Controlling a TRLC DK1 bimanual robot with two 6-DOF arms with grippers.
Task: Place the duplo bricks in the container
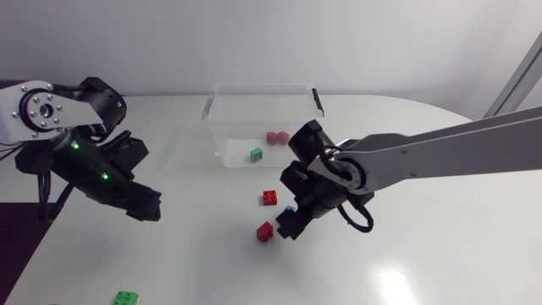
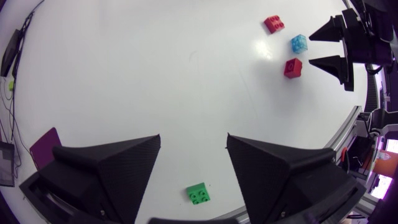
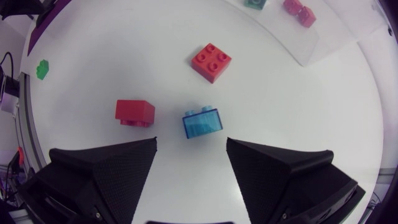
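Brick (image 3: 202, 122) blue, long axis seemingly crosswise ahead of right jaws | right jaws released; left jaws released

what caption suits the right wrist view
Open right gripper facing a blue duplo brick, a tipped red brick beside it

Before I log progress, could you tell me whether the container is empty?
Not empty: a green brick and two pink bricks lie inside the clear container.
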